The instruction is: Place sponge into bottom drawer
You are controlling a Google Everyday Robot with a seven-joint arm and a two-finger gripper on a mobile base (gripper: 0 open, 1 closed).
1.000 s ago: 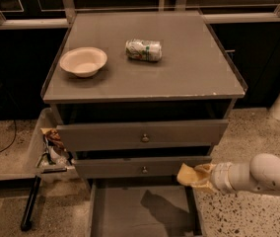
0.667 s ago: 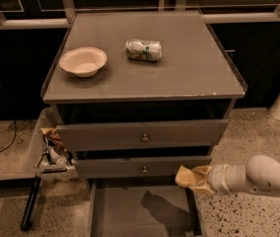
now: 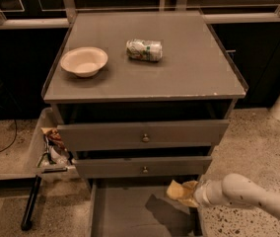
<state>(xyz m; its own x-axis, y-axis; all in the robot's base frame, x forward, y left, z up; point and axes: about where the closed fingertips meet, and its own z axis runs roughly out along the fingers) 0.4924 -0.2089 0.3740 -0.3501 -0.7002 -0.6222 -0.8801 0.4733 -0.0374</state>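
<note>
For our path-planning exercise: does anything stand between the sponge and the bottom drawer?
Nothing visible does. The pincer holds the sponge above the open bottom drawer, near its right side, and no object lies on the floor beneath it.

My hand (image 3: 188, 195), sleeved in smooth off-white plastic, is pinching the soft, spongy sponge (image 3: 174, 189) over the bottom drawer (image 3: 125, 214), which is showing matt grey. The crushed can (image 3: 144, 50) is glinting metallic.

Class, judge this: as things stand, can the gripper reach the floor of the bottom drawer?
Probably yes. The bottom drawer is pulled out, and the gripper, holding the sponge, hangs over it with nothing seen between them. The drawer fronts above sit further back.
</note>
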